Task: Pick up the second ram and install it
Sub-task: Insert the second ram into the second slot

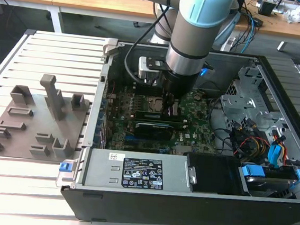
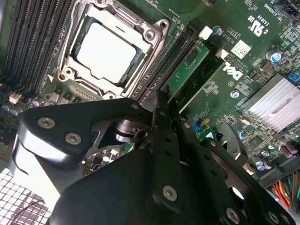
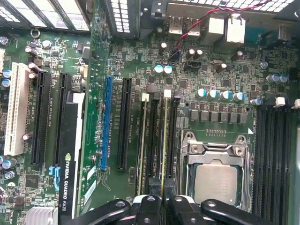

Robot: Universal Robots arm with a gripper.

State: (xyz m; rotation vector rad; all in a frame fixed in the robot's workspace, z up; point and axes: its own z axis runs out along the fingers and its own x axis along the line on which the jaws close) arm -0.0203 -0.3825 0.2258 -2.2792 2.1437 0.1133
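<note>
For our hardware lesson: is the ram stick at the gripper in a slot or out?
In: the second ram stands on edge in a slot beside the CPU socket, gripper clamped on it. Whether latched: cannot tell.

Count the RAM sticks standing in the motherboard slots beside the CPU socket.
2. One stick sits in a slot farther from the CPU socket; the second ram stands nearer it, between the jaws of the gripper. Other slots look empty.

One arm (image 1: 193, 26), one open computer case (image 1: 247, 207), one motherboard (image 3: 140, 61). On it: one CPU (image 3: 215, 183), one graphics card (image 3: 70, 154), two RAM sticks (image 3: 165, 136) standing edge-on beside the CPU.
</note>
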